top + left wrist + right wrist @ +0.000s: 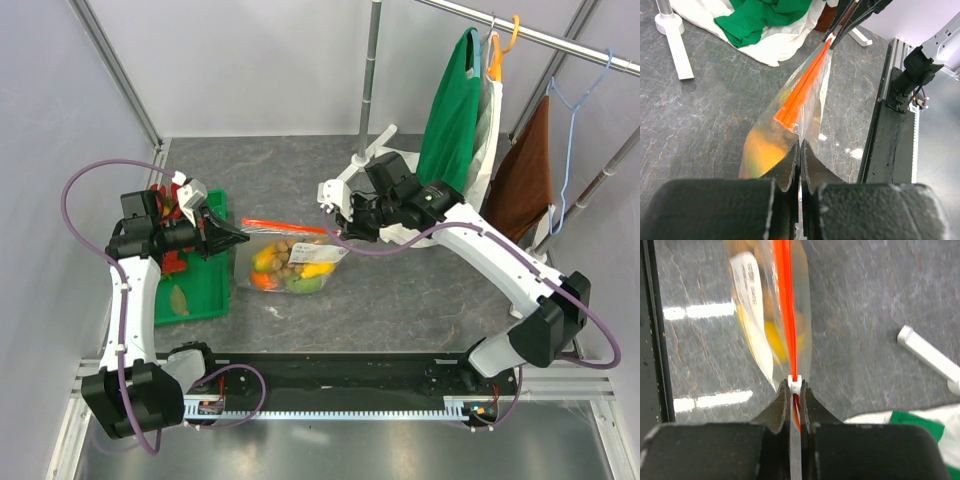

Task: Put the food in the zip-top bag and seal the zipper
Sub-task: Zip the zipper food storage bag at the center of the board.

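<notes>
Spanning the gap between the two hands, the zip-top bag (290,265) is found mid-table (420,300), just right of the green tray (200,290).

Contents of bag: a yellow-orange fruit (317,270), a cluster of tan-brown balls (287,252) and a pale green piece (305,285) are seen through the clear plastic, bunched in the lower part. A white label (747,285) is noted on one face. Whether the bag's bottom is resting on the table cannot be told.

Contents of tray: a red lobster (173,263) is seen there, largely hidden by the left arm, with a small olive-brown piece (180,300) nearer the front.

Zipper (290,227): the long axis is laid left to right across the top view, nearly level, and pulled straight between the hands. The bag body is set on the near side of it. Whether it is sealed along its whole length cannot be told.

Left hand (243,233): fingers are pinched together on the left corner of the bag, just past the strip's end.

Right hand (333,228): fingers are clamped on the zipper's right end, where a small white piece is seen.

A green cloth (765,15) and a white cloth (785,47) are noted behind.
</notes>
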You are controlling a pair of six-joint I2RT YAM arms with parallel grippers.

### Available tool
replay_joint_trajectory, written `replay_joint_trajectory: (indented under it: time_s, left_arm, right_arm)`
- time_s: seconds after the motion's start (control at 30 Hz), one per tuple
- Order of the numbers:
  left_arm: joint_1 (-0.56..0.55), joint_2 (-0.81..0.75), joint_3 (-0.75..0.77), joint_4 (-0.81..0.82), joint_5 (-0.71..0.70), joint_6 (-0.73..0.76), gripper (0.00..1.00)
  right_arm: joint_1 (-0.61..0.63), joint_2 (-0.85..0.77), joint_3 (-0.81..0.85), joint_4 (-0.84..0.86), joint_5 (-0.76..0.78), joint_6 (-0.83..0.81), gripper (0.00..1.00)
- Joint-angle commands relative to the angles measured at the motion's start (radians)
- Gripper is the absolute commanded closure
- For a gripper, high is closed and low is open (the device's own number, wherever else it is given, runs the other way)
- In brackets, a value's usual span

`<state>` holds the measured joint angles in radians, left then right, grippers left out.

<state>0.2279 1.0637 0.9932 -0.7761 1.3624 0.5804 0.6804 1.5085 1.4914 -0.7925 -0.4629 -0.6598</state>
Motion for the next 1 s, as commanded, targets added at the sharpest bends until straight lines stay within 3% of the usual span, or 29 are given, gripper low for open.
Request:
replay_joint_trajectory:
  time_s: [0.0,0.5,0.67,0.7,0.73,0.8,0.83,0.97]
  left_arm:
    - [0.027,0.004,0.030,0.063,-0.009,-0.043,0.98]
    - [0.025,0.027,0.038,0.075,-0.043,-0.042,0.98]
    - [0.010,0.068,0.055,0.191,-0.098,-0.218,0.98]
    - [-0.025,0.073,0.056,0.234,-0.124,-0.314,0.98]
    - [-0.050,0.079,0.061,0.303,-0.191,-0.361,0.86]
    - [-0.126,0.100,0.073,0.348,-0.255,-0.451,0.75]
    - [-0.145,0.110,0.088,0.383,-0.297,-0.482,0.61]
    - [-0.164,0.165,0.174,0.344,-0.456,-0.697,0.43]
  right_arm:
    - [-0.054,-0.080,-0.059,-0.131,0.078,-0.072,1.00]
    - [-0.127,-0.129,-0.088,-0.163,0.035,-0.051,1.00]
    - [-0.125,-0.125,-0.045,-0.160,-0.103,0.034,1.00]
    - [-0.125,-0.120,-0.036,-0.159,-0.135,0.063,1.00]
    - [-0.125,-0.113,-0.023,-0.140,-0.161,0.121,1.00]
    - [-0.128,-0.110,-0.022,-0.107,-0.203,0.198,1.00]
    - [-0.125,-0.107,-0.031,-0.071,-0.210,0.228,1.00]
    - [-0.125,-0.128,-0.092,0.030,-0.232,0.496,1.00]
